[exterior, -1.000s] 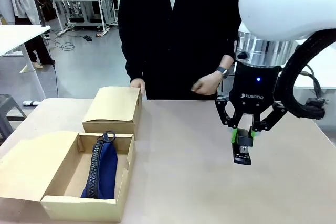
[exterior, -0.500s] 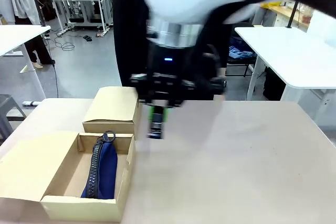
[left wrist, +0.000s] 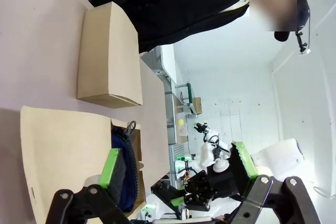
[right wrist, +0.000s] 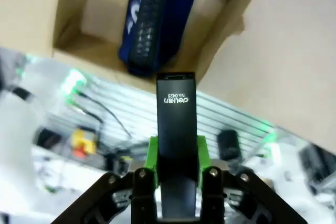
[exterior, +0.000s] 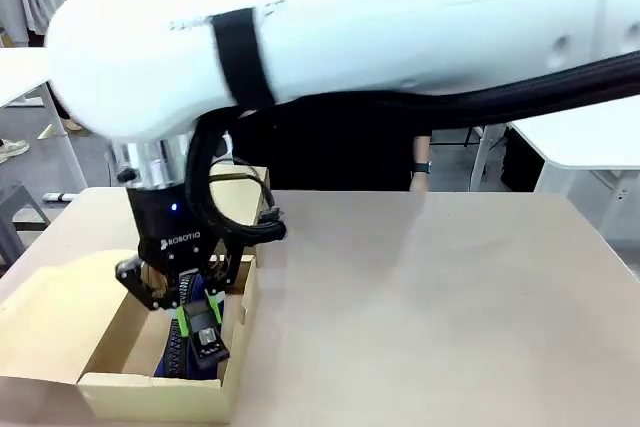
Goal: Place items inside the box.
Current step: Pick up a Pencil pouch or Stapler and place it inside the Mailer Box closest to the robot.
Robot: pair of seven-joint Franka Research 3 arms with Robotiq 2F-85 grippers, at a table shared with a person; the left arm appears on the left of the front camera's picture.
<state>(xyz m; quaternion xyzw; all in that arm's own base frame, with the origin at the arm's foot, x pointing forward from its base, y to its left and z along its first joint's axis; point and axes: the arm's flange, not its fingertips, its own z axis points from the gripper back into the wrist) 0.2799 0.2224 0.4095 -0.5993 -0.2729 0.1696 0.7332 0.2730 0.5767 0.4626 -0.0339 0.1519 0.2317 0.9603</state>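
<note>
Count: two pincers, two cardboard boxes, one stapler, one zip pouch, one person.

Right pincer [exterior: 200, 322]: clenched on the black stapler [exterior: 207, 335], green pads on both its flanks. The arm reaches across to the robot's left side. In the right wrist view the stapler [right wrist: 177, 129] sticks out forward from the right pincer [right wrist: 177, 156], white print on its top face.

Stapler location: low over the open box [exterior: 150, 397], nose pointing down at the near end of the dark blue pouch [exterior: 170, 359]. Can't tell whether it touches the pouch.

Pouch [right wrist: 157, 19]: lies lengthwise inside the box [right wrist: 71, 19], zip up.

Box flap [exterior: 40, 317]: folded open, out flat to the robot's left.

Smaller box [left wrist: 107, 56]: closed, just behind the bigger one, on the person's side.

Left pincer [left wrist: 178, 166]: released, pads well apart, nothing between them. It looks towards both boxes.

Surface: plain tan tabletop [exterior: 420, 297], bare on the robot's right half.

Person [exterior: 330, 157]: dark clothing, stands at the far edge, watch on one wrist [exterior: 420, 167].

Room: grey floor, white table [exterior: 570, 137] behind on the right, another white table [exterior: 20, 67] on the left.
</note>
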